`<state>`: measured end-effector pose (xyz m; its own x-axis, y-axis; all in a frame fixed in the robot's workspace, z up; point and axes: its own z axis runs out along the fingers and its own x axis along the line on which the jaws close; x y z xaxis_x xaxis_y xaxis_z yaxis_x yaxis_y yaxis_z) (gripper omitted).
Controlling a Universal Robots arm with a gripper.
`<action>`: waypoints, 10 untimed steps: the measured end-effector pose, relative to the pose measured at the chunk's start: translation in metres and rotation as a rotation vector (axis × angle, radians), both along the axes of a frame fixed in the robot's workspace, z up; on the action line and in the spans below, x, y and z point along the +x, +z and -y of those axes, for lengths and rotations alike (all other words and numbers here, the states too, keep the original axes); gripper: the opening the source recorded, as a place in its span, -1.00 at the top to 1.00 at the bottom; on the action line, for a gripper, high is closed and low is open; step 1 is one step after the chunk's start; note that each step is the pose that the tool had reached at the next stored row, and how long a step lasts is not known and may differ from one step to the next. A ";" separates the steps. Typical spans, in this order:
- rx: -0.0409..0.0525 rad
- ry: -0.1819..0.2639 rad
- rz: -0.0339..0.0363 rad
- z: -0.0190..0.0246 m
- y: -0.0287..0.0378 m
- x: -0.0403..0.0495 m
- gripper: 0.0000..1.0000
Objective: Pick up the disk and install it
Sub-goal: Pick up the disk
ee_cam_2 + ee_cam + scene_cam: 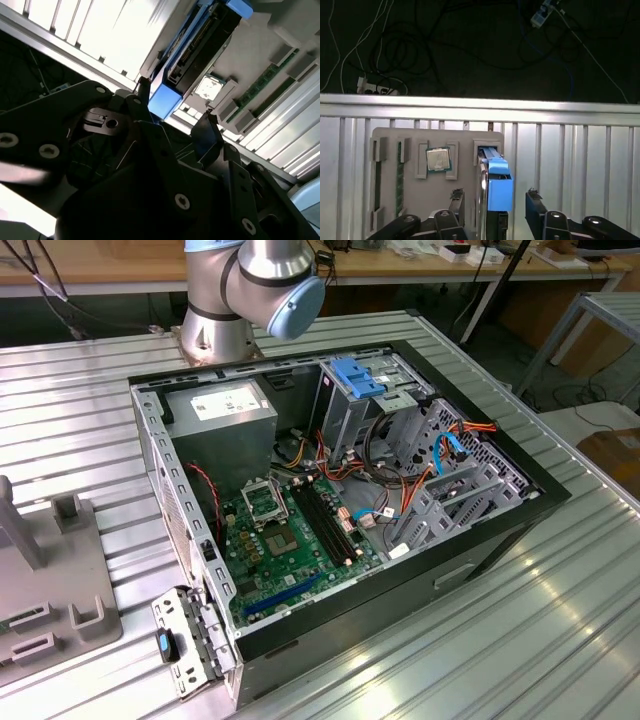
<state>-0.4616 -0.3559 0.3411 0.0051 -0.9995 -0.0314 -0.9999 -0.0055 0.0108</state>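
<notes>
Disk (499, 182) seen standing on edge in slot of grey holder plate (435, 200), beside CPU chip (438, 160). Gripper (495, 194) fingers held apart, one each side of disk, not clamped. Plate set at exterior view's left of open PC case (480, 570).

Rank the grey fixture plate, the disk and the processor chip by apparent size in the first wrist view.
1. grey fixture plate
2. disk, seen edge-on and rising nearer the camera, so this place is less sure
3. processor chip, clearly smallest
</notes>
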 end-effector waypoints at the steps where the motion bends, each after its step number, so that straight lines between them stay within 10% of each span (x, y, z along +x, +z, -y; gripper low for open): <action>1: -0.0001 -0.013 -0.0003 0.0000 -0.0001 0.0000 -0.20; 10: 0.0002 -0.016 0.0058 0.0000 -0.0192 -0.0025 -0.20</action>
<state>-0.4641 -0.3559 0.3219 -0.0104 -0.9994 -0.0316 -0.9999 0.0102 0.0050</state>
